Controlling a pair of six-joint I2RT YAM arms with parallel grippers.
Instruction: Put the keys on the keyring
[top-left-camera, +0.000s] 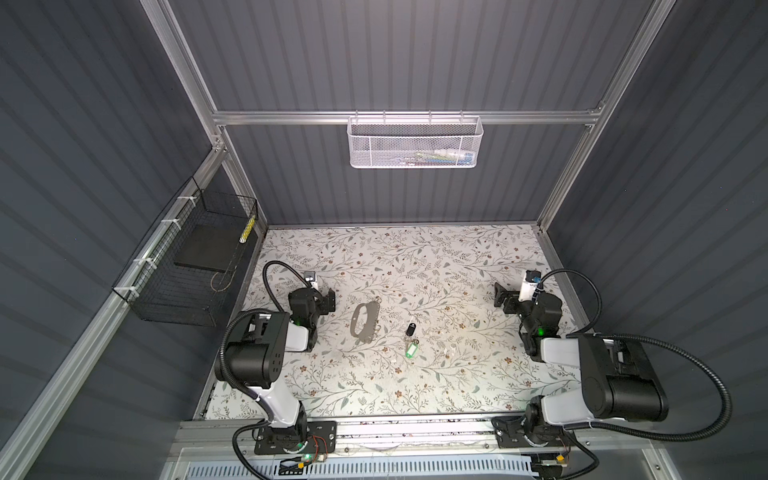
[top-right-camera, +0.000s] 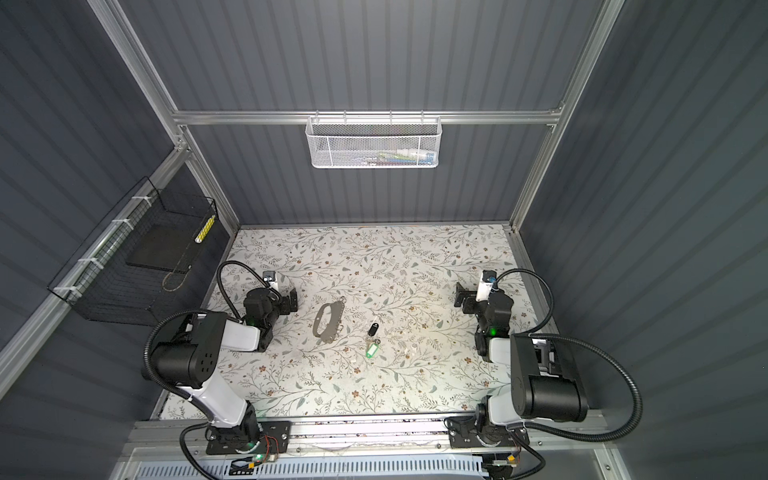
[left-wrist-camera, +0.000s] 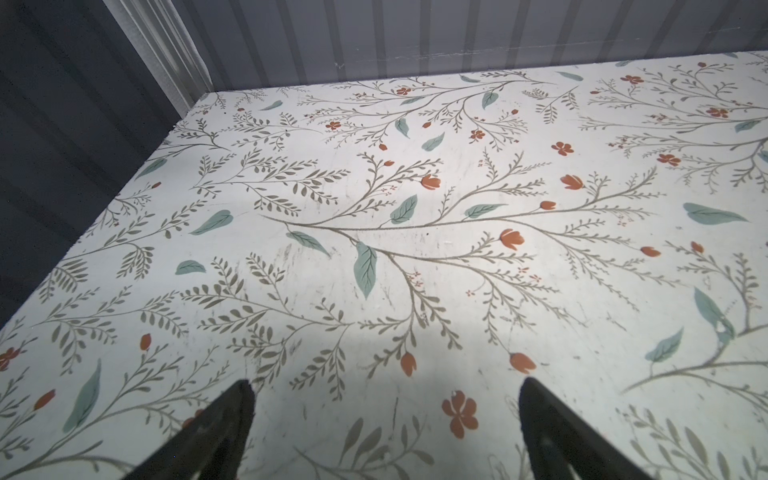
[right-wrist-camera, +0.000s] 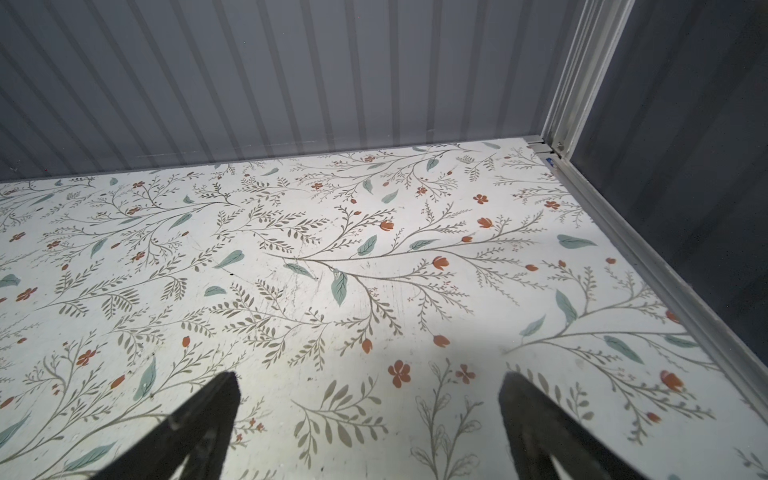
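The keyring (top-left-camera: 362, 334) (top-right-camera: 322, 336), a flat grey plate with a long oval cutout, lies on the floral table left of centre in both top views. To its right lie the keys: a silver key with a black fob (top-left-camera: 411, 330) (top-right-camera: 372, 331) and, just in front of it, a green tag (top-left-camera: 411, 351) (top-right-camera: 372, 351). My left gripper (top-left-camera: 330, 300) (left-wrist-camera: 384, 399) stands open and empty left of the keyring. On the far right my right gripper (top-left-camera: 500, 297) (right-wrist-camera: 368, 395) is also open and empty. Both wrist views show only bare tabletop between the fingers.
A white mesh basket (top-left-camera: 415, 141) hangs on the back wall's rail. A black wire basket (top-left-camera: 187, 266) holding a dark slab is fixed to the left wall. Aluminium frame rails border the floral table (top-left-camera: 415, 386).
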